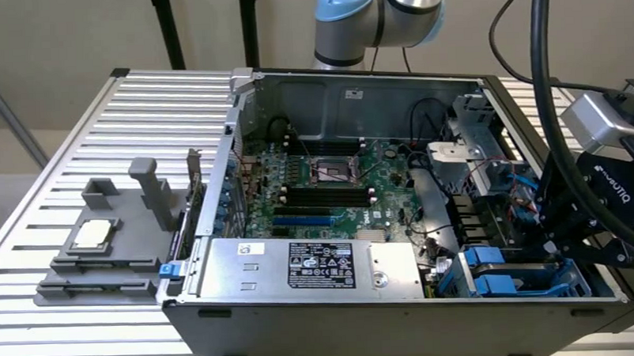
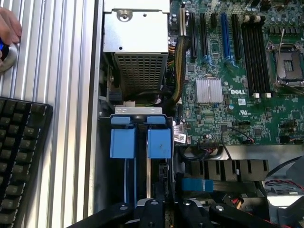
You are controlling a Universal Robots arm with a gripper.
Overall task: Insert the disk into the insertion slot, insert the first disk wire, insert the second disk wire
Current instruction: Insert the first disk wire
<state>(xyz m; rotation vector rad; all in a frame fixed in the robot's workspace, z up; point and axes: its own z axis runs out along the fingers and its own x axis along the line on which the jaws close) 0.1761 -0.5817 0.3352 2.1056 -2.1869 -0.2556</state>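
Nearest the lens, black jointed links of the claw (image 2: 166,211), hung over the front corner of the open computer case (image 1: 407,321) at the exterior view's right. Closed, but for a narrow gap.

Right beneath, the slot (image 2: 140,142): dark grey metal bay with two bright blue plastic tabs side by side and pale rails running down between them. Disk not told apart from the blue plastic there.

Just beside the slot, a silver power box (image 2: 136,38) with a perforated mesh face; a braided cable bundle (image 2: 178,71) squeezed between the box and the green circuit board (image 2: 237,109). Finned metal heat sink (image 2: 209,90) and long black and blue card sockets on that board.

Outside the case wall, ribbed aluminium table (image 2: 61,95), black keyboard (image 2: 21,156) and a hand (image 2: 8,26) at the edge.

Well apart, at the exterior view's left, a grey plastic holder (image 1: 108,256) carrying a small square chip (image 1: 92,233).
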